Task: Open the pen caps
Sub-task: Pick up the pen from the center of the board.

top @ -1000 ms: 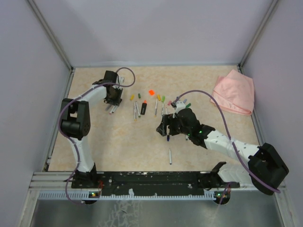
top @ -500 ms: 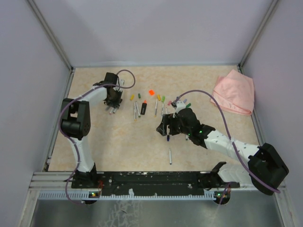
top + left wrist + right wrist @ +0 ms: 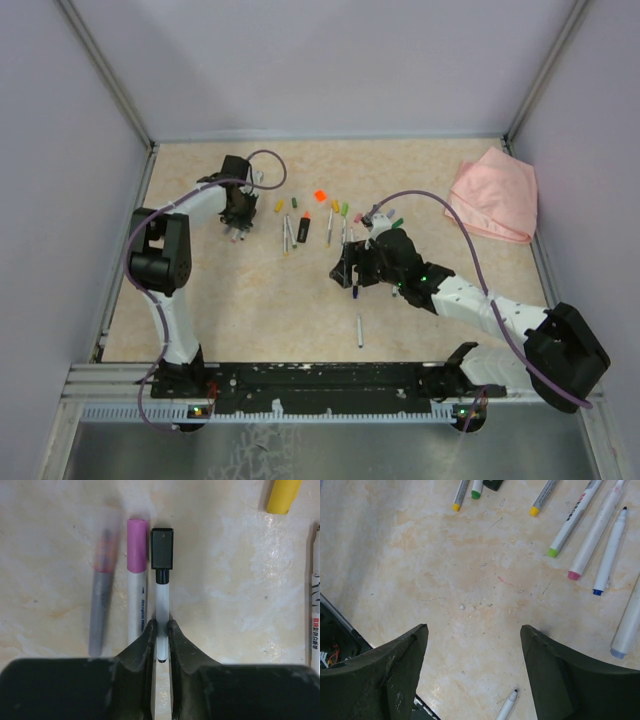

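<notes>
Where the left arm is set: stretched to the far left of the bench (image 3: 250,310), wrist turned down, with the left gripper (image 3: 238,222) lowered over a small group of pens.
Left jaws: drawn in on the white barrel of a black-capped pen (image 3: 161,600), which is pinched from both sides near its uncapped end.
Right arm: folded low across the middle of the bench, the right gripper (image 3: 473,629) held well above the surface, its jaws spread wide.
Changed since a second ago: the left gripper is seen slightly nearer the arm bases and down over the pens; the right arm is unmoved.
Black cap (image 3: 162,548): seated on its pen at the end away from the jaws. The long axis runs straight out from the jaw gap, and the cap points away from the wrist.
Pink cap (image 3: 136,552): seated on a neighbouring pen, laid parallel just beside the black one.
Loose caps (image 3: 320,194): scattered at mid-bench between the two grippers, near uncapped pens (image 3: 610,555).
Pink cloth (image 3: 495,195): laid at the far right corner.
</notes>
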Motion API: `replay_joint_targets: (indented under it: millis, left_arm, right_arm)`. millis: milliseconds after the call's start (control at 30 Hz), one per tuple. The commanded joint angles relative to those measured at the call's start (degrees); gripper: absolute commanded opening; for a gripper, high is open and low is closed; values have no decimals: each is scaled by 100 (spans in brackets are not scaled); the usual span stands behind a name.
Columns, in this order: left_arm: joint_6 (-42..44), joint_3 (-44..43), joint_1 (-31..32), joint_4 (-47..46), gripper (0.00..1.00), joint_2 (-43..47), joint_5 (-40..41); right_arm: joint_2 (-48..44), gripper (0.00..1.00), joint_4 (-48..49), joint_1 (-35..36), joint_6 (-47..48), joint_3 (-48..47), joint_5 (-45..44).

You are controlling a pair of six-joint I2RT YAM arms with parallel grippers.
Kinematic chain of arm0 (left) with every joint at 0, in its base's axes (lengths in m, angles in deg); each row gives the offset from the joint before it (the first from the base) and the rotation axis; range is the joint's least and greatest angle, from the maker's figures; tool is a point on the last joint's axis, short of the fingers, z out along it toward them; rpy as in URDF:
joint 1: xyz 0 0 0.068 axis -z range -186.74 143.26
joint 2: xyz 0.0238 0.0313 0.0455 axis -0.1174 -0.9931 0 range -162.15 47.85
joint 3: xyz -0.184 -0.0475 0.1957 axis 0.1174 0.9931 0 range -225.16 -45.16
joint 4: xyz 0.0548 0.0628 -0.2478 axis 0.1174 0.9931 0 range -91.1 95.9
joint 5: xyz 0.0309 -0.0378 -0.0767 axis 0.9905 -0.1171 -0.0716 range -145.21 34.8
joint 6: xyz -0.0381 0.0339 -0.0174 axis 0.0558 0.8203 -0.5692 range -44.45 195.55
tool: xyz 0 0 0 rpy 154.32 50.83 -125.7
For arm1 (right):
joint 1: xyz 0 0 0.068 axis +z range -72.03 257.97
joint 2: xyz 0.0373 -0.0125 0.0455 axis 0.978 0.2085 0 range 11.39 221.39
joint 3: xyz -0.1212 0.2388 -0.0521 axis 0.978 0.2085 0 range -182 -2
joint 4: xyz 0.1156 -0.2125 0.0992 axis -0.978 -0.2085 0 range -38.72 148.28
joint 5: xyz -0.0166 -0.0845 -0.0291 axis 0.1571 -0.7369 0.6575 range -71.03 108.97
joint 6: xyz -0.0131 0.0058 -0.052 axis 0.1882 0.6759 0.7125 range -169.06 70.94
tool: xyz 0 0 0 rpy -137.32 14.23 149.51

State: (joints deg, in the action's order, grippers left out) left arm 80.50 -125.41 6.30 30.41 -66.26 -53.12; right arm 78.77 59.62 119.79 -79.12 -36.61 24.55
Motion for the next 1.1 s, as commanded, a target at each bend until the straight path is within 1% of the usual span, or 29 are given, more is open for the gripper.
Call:
replay_joint_targets:
  millis: [0, 167, 367, 500, 633, 767, 867, 1000, 1067]
  left_arm:
    - [58, 114, 40, 50, 12, 107, -33]
    - [56, 114, 58, 103, 0, 451, -51]
    - [-30, 152, 59, 225, 0, 1115, -250]
    - [-151, 321, 50, 232, 0, 1763, -689]
    - [-269, 696, 43, -107, 0, 2505, -1226]
    - [-512, 1144, 33, -768, 0, 3302, -1892]
    - [-895, 1505, 8, -1473, 0, 3842, -2573]
    - [-1952, 2063, -11, -2809, 0, 4423, -3605]
    - [-2977, 2441, -12, -3760, 0, 4625, -4061]
  right_arm:
    - [-191, 75, 357, -36, 33, -81, 55]
    - [-327, 74, 541, -34, 117, -105, 259]
    - [-496, 72, 731, -34, 289, -277, 481]
    - [-573, 71, 902, -34, 331, -457, 668]
    - [-577, 69, 1111, -32, 263, -649, 839]
    - [-532, 68, 1259, -35, 166, -801, 933]
    - [-447, 68, 1351, -38, 58, -885, 1014]
    - [-323, 68, 1722, -33, -199, -944, 1171]
    - [-253, 68, 1948, -37, -366, -988, 1196]
